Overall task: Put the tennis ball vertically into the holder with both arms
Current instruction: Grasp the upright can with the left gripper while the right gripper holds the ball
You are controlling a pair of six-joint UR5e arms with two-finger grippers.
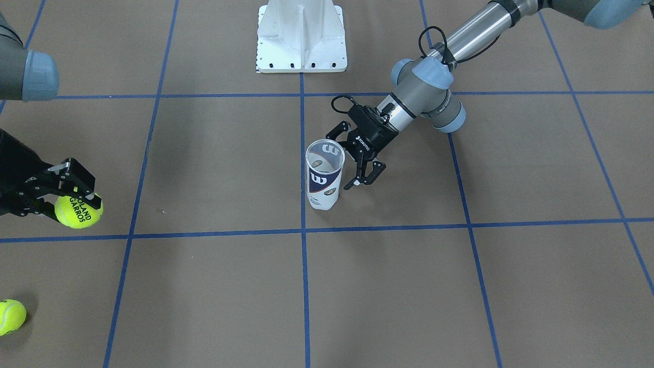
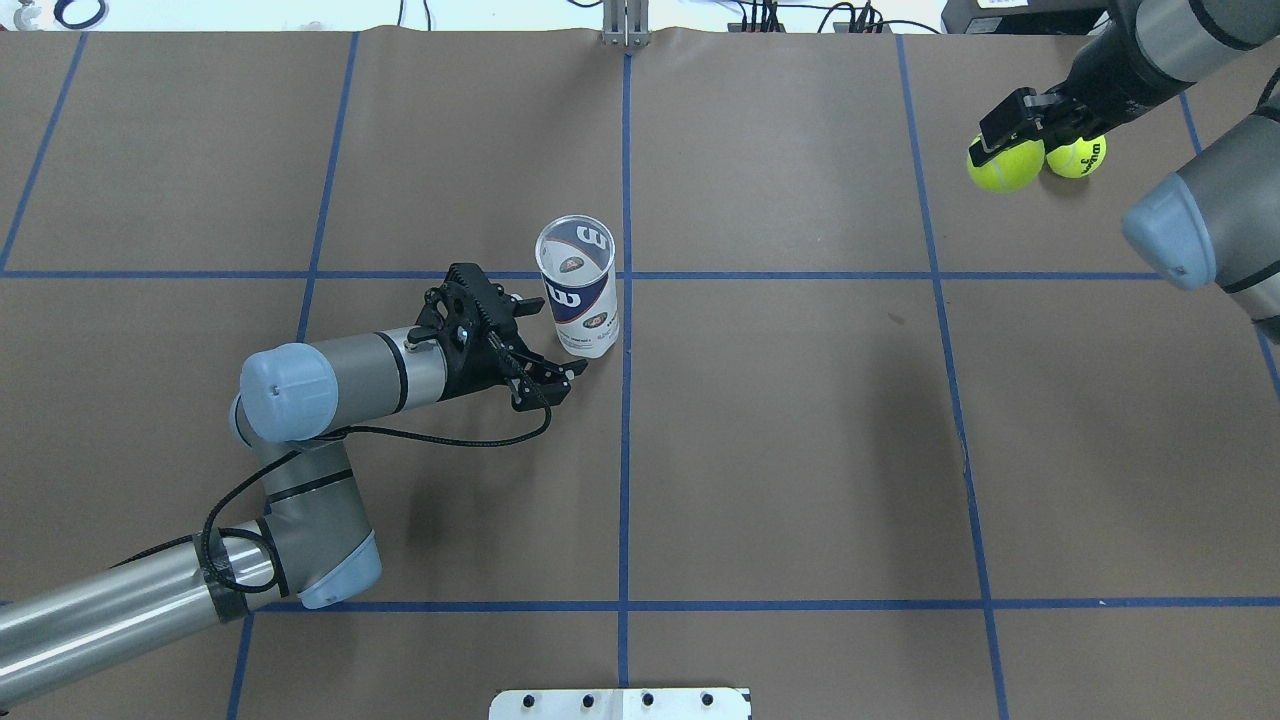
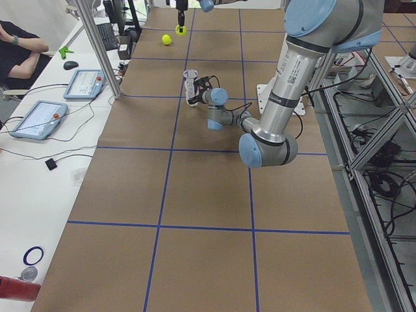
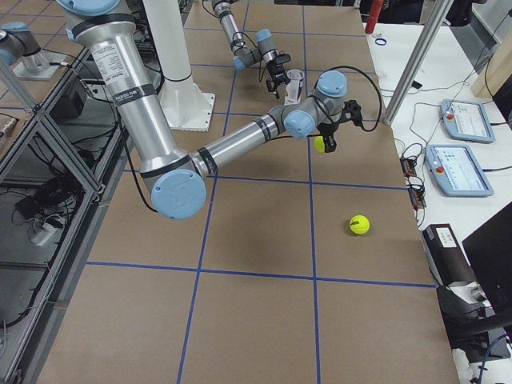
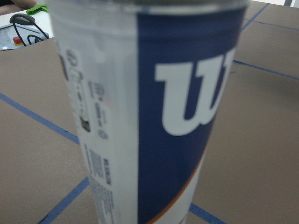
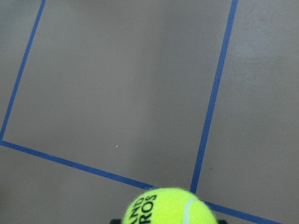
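The holder (image 1: 324, 176) stands upright and open-topped near the table's middle; it also shows in the overhead view (image 2: 580, 290) and fills the left wrist view (image 5: 154, 112). My left gripper (image 1: 341, 161) is open right beside it, low on the can, with one finger on either side of it and the jaws apart from its wall. My right gripper (image 1: 76, 202) is shut on the tennis ball (image 1: 79, 210) lettered "ROLAND GARROS" and holds it above the table far to my right. The ball also shows in the overhead view (image 2: 1005, 165) and at the bottom of the right wrist view (image 6: 169, 207).
A second tennis ball (image 1: 10, 317) lies on the table near the held one; it also shows in the overhead view (image 2: 1076, 157). The white pedestal base (image 1: 301, 36) stands at the robot's side. Blue tape lines cross the brown table cover.
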